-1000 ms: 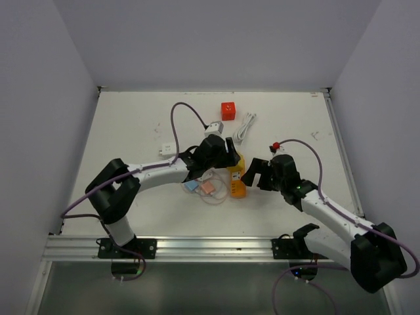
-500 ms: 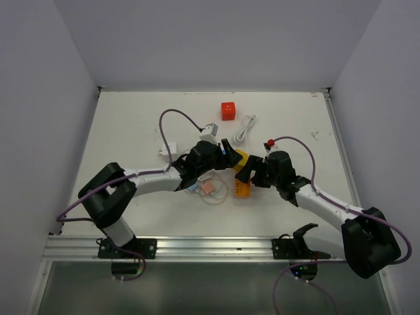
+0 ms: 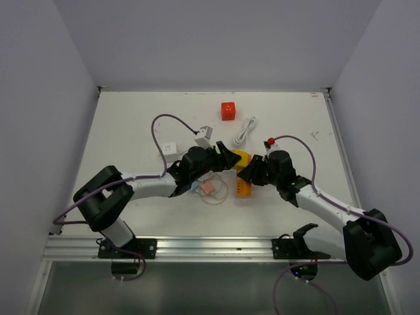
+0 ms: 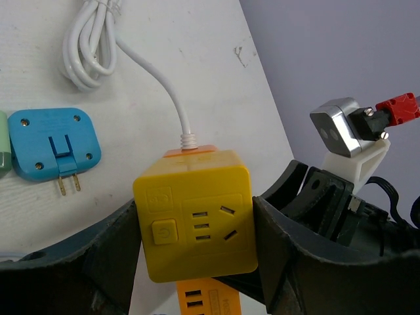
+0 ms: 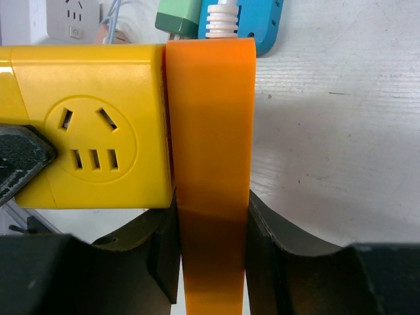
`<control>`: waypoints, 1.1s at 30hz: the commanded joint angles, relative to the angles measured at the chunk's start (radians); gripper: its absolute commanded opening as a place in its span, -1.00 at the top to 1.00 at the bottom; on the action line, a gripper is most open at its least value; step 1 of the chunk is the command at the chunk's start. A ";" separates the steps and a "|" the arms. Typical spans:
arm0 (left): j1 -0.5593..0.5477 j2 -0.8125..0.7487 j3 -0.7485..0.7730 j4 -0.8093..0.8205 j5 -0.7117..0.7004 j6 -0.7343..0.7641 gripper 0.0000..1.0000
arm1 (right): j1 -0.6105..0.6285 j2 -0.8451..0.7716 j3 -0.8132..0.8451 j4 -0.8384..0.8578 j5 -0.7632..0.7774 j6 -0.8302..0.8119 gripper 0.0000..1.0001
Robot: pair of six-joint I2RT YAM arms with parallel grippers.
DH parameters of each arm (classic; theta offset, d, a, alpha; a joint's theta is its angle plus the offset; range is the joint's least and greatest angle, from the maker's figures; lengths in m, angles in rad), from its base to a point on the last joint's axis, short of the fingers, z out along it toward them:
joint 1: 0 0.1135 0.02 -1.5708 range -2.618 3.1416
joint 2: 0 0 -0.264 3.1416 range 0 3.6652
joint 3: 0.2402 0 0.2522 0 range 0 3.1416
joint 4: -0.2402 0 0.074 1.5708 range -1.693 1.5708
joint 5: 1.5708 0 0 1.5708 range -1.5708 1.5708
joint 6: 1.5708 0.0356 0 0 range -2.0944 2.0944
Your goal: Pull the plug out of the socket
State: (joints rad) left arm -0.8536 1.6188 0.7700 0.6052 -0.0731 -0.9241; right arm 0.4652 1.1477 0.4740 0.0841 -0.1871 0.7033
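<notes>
Since a second ago:
- The right tool (image 5: 211,262) stood with its jaws apart, clear to the right of the orange block (image 5: 210,131). It has now come in and clamped on it, a finger pressed to each long side.
- The left arm has swung lower and further left in the overhead view.
- The yellow cube (image 4: 193,223) and the orange block have turned with the arms. The yellow end now points to upper centre.

Position:
- The yellow cube sits between the left tool (image 4: 197,249) fingers, which grip both of its sides.
- The cube is still seated flat against the orange block's face, and the seam is closed.
- The pair sits at centre frame overhead, between the two tools, left tool on the left, right tool on the right.
- I cannot tell whether the pair rests on the worktop (image 3: 131,131) or hangs just above it.
- A white cable (image 3: 245,130) enters the orange block's end, and its coil lies at upper centre.

Count:
- Two arms, two tools.
- One yellow cube and one orange block.
- One red cube (image 3: 228,110), at upper centre.
- Two blue adapters (image 4: 56,144).
- One green adapter (image 5: 178,12).
- One pink piece (image 3: 209,187), probably another adapter but small in the overhead view.
- Two white sockets (image 3: 169,149), left of centre.
</notes>
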 commanded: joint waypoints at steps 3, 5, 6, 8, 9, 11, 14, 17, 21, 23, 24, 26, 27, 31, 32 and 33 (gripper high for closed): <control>-0.001 -0.111 -0.027 0.243 0.003 0.013 0.95 | -0.003 -0.046 0.051 -0.081 0.145 -0.041 1.00; -0.001 -0.141 -0.052 0.261 -0.017 0.025 0.99 | -0.003 -0.046 0.058 -0.153 0.176 -0.044 1.00; -0.001 -0.152 -0.057 0.263 -0.025 0.040 1.00 | -0.003 -0.048 0.067 -0.171 0.208 -0.050 1.00; -0.001 -0.187 -0.055 0.243 -0.043 0.062 1.00 | -0.003 -0.049 0.069 -0.216 0.242 -0.059 1.00; -0.001 -0.198 -0.057 0.223 -0.051 0.077 1.00 | -0.003 -0.051 0.071 -0.245 0.259 -0.062 1.00; -0.001 -0.238 -0.066 0.215 -0.067 0.091 1.00 | -0.002 -0.049 0.074 -0.267 0.304 -0.064 1.00; -0.001 -0.289 -0.080 0.208 -0.086 0.110 1.00 | -0.005 -0.034 0.080 -0.305 0.354 -0.053 1.00; -0.001 -0.333 -0.092 0.206 -0.096 0.114 1.00 | -0.013 -0.013 0.081 -0.326 0.379 -0.036 1.00; -0.002 -0.393 -0.095 0.170 -0.113 0.126 1.00 | -0.033 0.012 0.095 -0.368 0.416 -0.019 1.00; -0.002 -0.437 -0.095 0.139 -0.129 0.137 1.00 | -0.049 0.018 0.098 -0.376 0.429 -0.016 1.00; -0.002 -0.453 -0.097 0.128 -0.140 0.140 1.00 | -0.056 0.021 0.100 -0.389 0.431 -0.015 1.00; -0.002 -0.497 -0.101 0.096 -0.174 0.157 1.00 | -0.065 0.026 0.104 -0.395 0.437 -0.018 1.00; -0.001 -0.523 -0.098 0.081 -0.188 0.159 1.00 | -0.072 0.027 0.109 -0.402 0.448 -0.018 1.00; -0.001 -0.577 -0.080 -0.017 -0.277 0.176 1.00 | -0.086 0.024 0.117 -0.415 0.460 -0.028 1.00; -0.001 -0.586 -0.061 -0.065 -0.287 0.186 1.00 | -0.091 0.023 0.118 -0.417 0.460 -0.031 1.00; 0.001 -0.600 -0.052 -0.085 -0.295 0.194 1.00 | -0.100 0.020 0.120 -0.415 0.456 -0.034 1.00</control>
State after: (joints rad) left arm -0.8581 1.0370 0.6743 0.5510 -0.2752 -0.7830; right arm 0.3676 1.1862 0.5797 -0.2630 0.1501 0.6552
